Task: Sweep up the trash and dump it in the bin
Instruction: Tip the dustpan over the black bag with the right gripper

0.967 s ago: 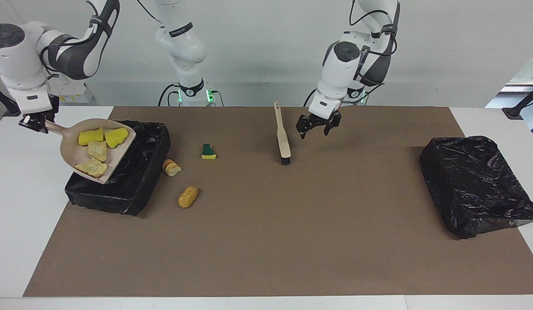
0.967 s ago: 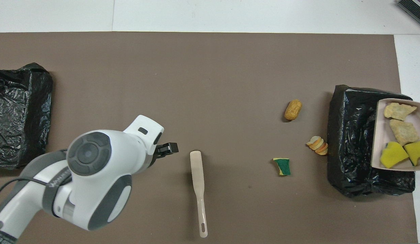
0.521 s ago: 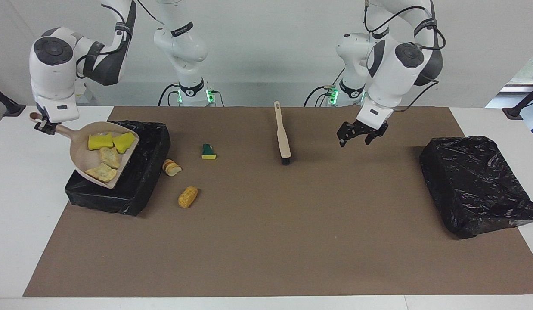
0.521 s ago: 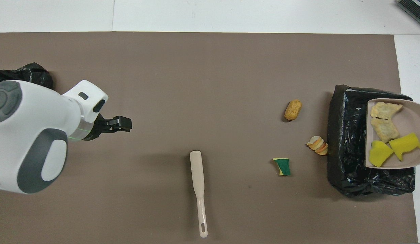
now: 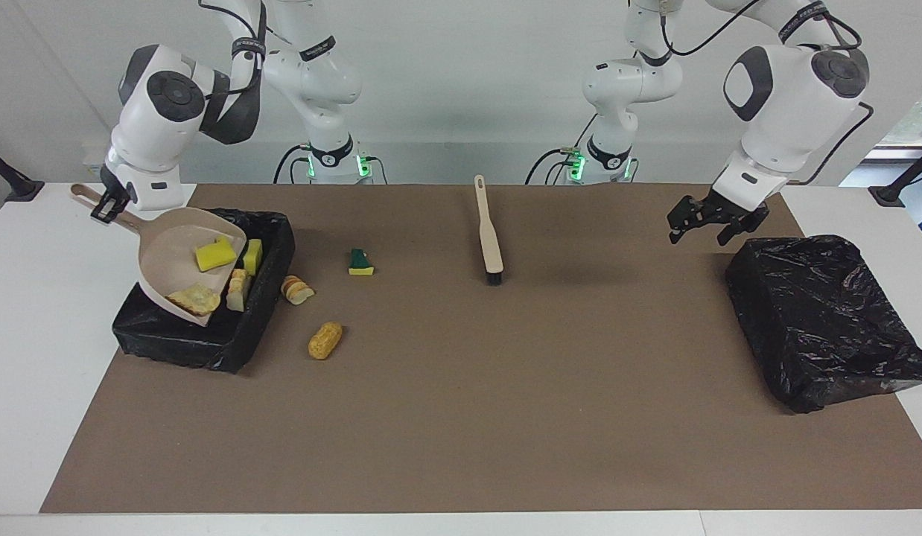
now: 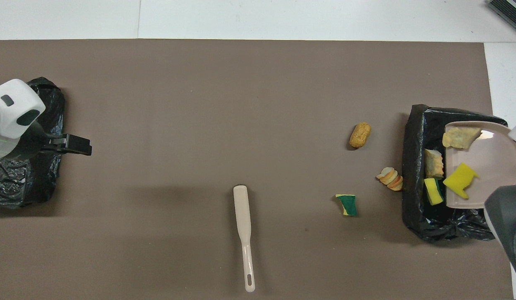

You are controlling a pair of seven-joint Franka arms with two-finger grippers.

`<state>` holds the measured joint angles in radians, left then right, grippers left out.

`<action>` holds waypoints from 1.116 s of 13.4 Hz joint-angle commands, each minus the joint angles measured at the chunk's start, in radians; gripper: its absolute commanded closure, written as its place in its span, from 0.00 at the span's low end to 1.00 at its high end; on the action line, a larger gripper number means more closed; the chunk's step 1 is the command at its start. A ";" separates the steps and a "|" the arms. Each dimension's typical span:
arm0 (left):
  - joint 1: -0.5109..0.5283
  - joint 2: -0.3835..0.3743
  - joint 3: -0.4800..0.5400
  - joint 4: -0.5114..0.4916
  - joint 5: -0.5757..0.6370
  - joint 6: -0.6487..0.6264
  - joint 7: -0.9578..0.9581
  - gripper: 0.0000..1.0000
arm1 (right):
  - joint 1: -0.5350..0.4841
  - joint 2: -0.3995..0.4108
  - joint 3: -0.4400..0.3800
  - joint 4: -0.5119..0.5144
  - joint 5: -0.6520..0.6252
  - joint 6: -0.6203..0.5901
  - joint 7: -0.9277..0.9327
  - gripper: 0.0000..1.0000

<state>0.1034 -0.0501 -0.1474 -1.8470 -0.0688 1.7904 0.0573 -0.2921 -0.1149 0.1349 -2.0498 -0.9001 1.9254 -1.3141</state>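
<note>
Now the right pincer (image 5: 103,208) is closed on the handle of the beige dustpan (image 5: 179,253), and it holds the dustpan tipped over the black bin (image 5: 230,342) at the right arm's end of the tabletop (image 5: 29,357). The low edge of the dustpan points down into the bin.

Two bits of trash sit in the dustpan: a yellow sponge chunk (image 5: 214,254) and a tan bread piece (image 5: 194,300). Two more bits are at the lip of the dustpan, over the inside of the bin: a sponge chunk with a green face (image 5: 252,255) and a second bread piece (image 5: 238,289).

Three bits lie on the brown mat (image 5: 461,417). A stack of bread slices (image 5: 297,289) sits just beside the bin. A golden bread roll (image 5: 325,339) lies near it, farther from the robots. A green and yellow sponge bit (image 5: 360,263) lies nearer to the robots, between the bin and the brush (image 5: 489,238).

The brush lies flat in the middle of the mat with its handle pointing toward the robots.

The left pincer (image 5: 713,219) hangs in the air with its fingers apart and nothing in them. It is over the mat, beside a second black bin (image 5: 826,320) at the left arm's end of the tabletop.
</note>
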 commanded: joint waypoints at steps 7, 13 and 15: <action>0.024 0.019 -0.011 0.141 0.081 -0.135 0.082 0.00 | 0.033 0.058 0.000 0.174 -0.045 -0.074 -0.028 1.00; 0.022 0.009 -0.012 0.124 0.076 -0.140 0.078 0.00 | 0.125 0.066 0.011 0.295 0.097 -0.176 -0.022 1.00; 0.019 0.007 -0.012 0.124 0.076 -0.149 0.076 0.00 | 0.136 0.063 0.011 0.324 0.249 -0.187 -0.005 1.00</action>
<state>0.1145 -0.0404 -0.1510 -1.7324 -0.0048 1.6707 0.1315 -0.1587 -0.0635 0.1431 -1.7746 -0.7532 1.7630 -1.3183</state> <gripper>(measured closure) 0.000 0.670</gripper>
